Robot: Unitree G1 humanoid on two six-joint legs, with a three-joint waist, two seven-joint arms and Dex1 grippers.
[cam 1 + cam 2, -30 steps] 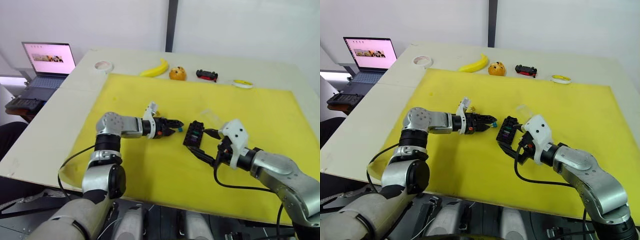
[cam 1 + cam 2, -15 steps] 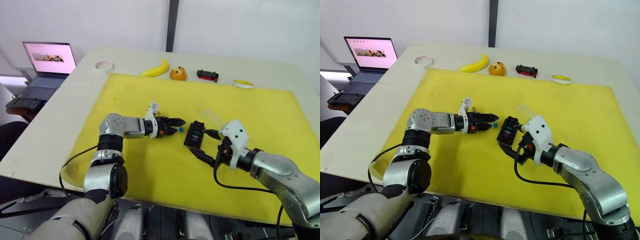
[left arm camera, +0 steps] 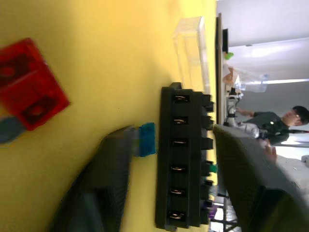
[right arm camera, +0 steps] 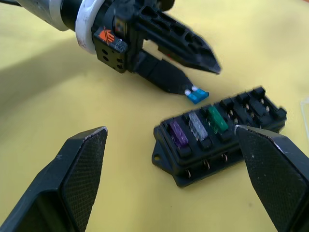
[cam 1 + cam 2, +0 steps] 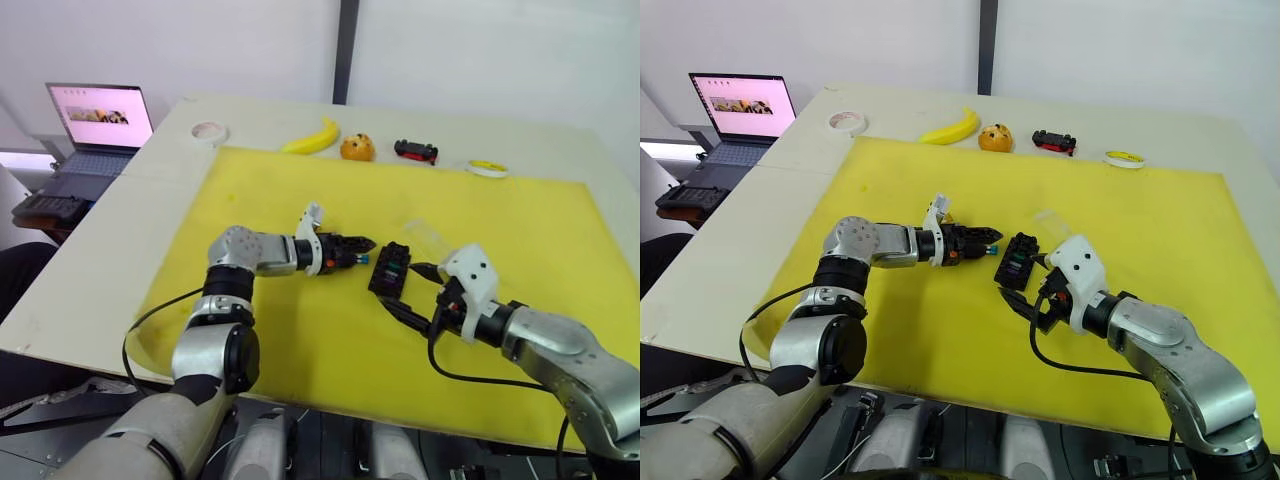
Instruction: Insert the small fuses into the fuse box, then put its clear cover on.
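The black fuse box (image 5: pixel 390 268) lies on the yellow mat (image 5: pixel 300 340), with purple, grey and green fuses (image 4: pixel 198 126) seated in its slots. My left gripper (image 5: pixel 366 252) is half open, closing on a teal fuse (image 4: pixel 198 94), whose end is almost touching the box's side. My right gripper (image 5: pixel 405 288) is open, its fingers (image 4: pixel 72 174) spread wide on either side of the box without touching it. The clear cover (image 5: pixel 425 236) rests on the mat just beyond the box. A red fuse (image 3: pixel 31 87) lies loose on the mat near the left gripper.
Along the table's far edge sit a banana (image 5: pixel 312 138), an orange (image 5: pixel 355 148), a black-and-red toy car (image 5: pixel 414 151) and two tape rolls (image 5: pixel 208 131). A laptop (image 5: pixel 95 125) stands at the far left. A person (image 3: pixel 285 123) is far off in the left wrist view.
My left gripper has moved slightly right and is closing on the teal fuse. The right gripper and box have stayed put.
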